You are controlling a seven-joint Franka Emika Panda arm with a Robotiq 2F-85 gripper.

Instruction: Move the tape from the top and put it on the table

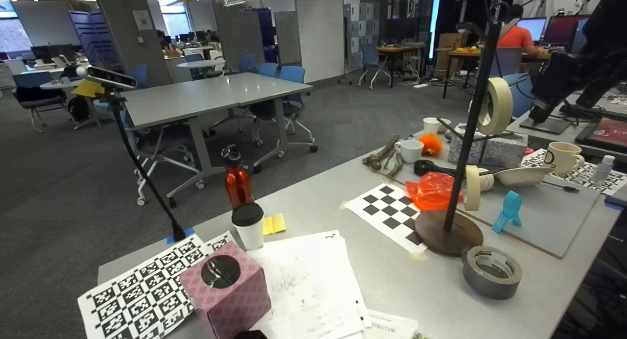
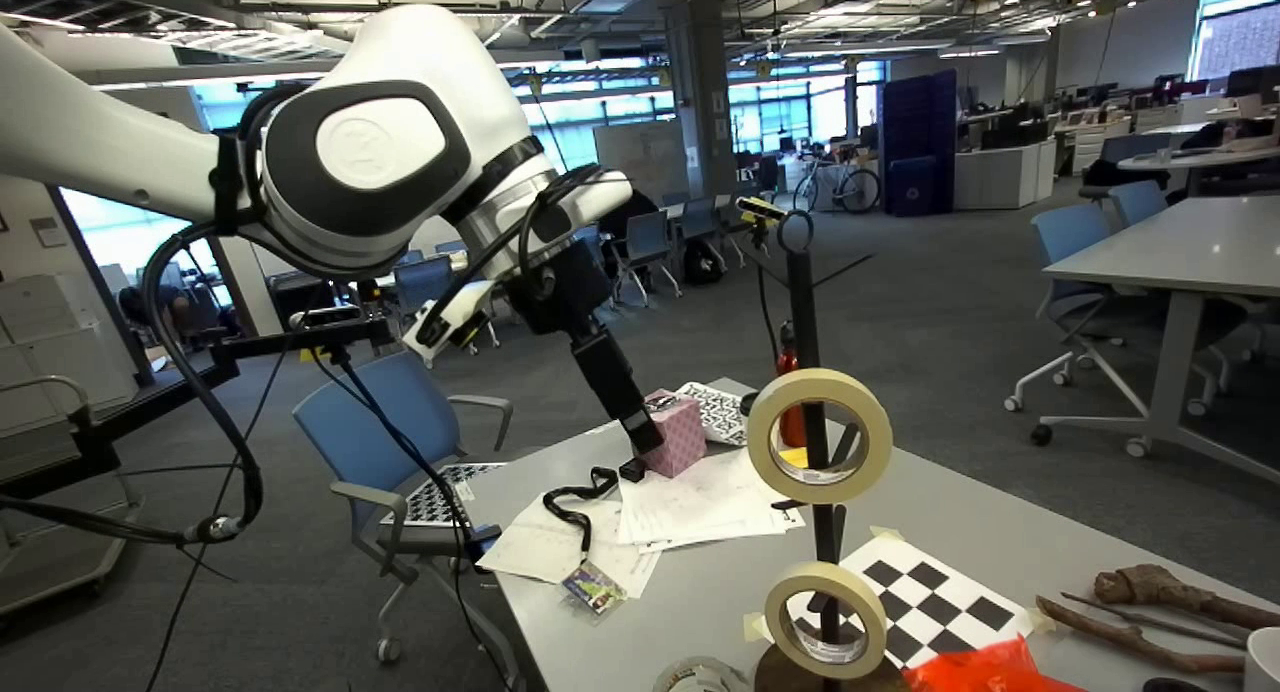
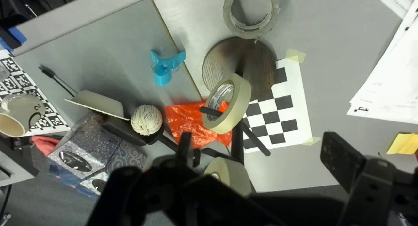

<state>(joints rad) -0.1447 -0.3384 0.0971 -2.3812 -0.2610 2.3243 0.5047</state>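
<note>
Gripper (image 3: 259, 144) nearest in the wrist view, jaws wide apart; upper masking tape roll (image 3: 236, 175) beyond, partly covered, lower masking tape roll (image 3: 241, 103) farther off. In an exterior view, robot arm (image 2: 390, 142) left; upper masking tape roll hangs high on dark pole stand (image 2: 803, 317), near right. In an exterior view, pink tissue box (image 1: 237, 300) near left on white-grey table (image 1: 401, 285), pole stand right, gripper far right, apart from the upper roll.

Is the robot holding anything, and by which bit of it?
Nothing is held: the jaws stand wide apart, and the upper tape roll hangs on the dark stand.
</note>
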